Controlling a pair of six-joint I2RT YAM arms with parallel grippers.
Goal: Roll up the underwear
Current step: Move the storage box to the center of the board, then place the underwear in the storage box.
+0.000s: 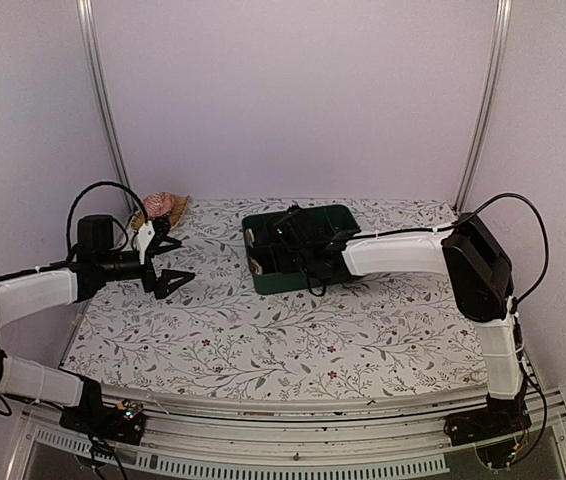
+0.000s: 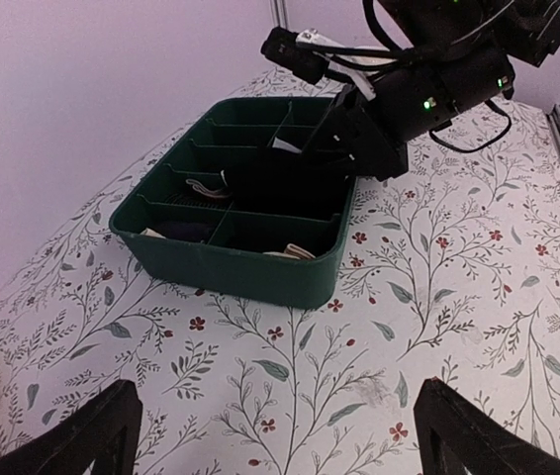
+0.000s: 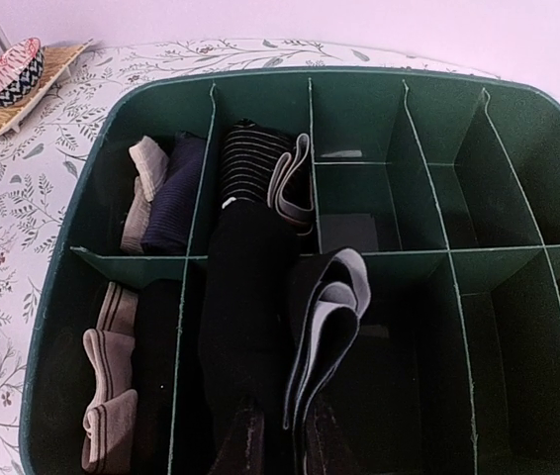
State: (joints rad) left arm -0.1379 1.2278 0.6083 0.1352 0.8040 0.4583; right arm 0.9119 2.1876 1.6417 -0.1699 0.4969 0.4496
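Only wrist-side: underwear [image 3: 245, 317] in right claw [image 3: 282, 445]

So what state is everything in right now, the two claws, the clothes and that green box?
plain black underwear: long bundle lying across a divider, gripped at one end.
striped underwear: rolled, tucked in a compartment.
green box: rightmost compartments empty.
right gripper: shut on the plain black underwear.
left gripper: open, holding nothing, above the table.
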